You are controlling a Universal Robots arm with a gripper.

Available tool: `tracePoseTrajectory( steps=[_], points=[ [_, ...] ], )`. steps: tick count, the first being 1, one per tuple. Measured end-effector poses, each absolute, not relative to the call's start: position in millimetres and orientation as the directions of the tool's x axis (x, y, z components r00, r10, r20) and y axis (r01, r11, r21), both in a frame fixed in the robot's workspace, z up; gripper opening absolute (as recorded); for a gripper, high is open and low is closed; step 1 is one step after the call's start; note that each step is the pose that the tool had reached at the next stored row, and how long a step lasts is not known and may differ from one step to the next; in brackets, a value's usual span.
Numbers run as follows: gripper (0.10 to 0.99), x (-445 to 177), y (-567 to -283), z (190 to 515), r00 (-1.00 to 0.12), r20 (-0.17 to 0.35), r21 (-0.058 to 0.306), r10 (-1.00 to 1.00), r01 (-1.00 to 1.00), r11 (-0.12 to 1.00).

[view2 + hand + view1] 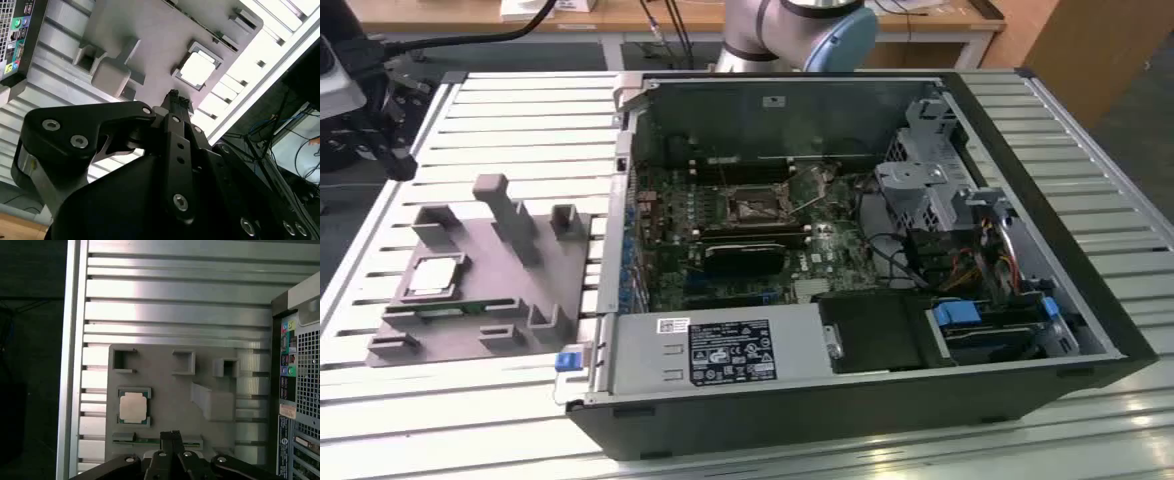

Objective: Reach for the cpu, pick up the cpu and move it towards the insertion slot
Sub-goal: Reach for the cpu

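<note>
Silvery cpu (pixel 133 406) lies in the grey fixture (pixel 165 390); gripper (pixel 172 434) hovers near it, not touching; jaws closed on nothing. Slot (pixel 754 208) sits in the case (pixel 854 420), well apart.

One cpu (pixel 434 276), one insertion slot (pixel 754 208), one fixture (pixel 507 288).

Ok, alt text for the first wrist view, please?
The cpu lies in a recess of the grey fixture, the gripper near it by the green memory strip, not touching it. The fixture sits on a slatted table beside the computer case.
</note>
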State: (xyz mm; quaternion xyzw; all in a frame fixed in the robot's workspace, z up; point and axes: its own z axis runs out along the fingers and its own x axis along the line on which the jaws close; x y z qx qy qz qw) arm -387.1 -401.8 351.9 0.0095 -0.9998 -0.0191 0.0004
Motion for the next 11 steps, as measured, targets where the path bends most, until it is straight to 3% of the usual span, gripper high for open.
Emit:
tracePoseTrajectory(
  steps=[11],
  points=[
    [0.106, -389.2, -401.7, 351.4, -1.000, 0.001, 0.038, -0.019, -0.019, 0.999]
  ],
)
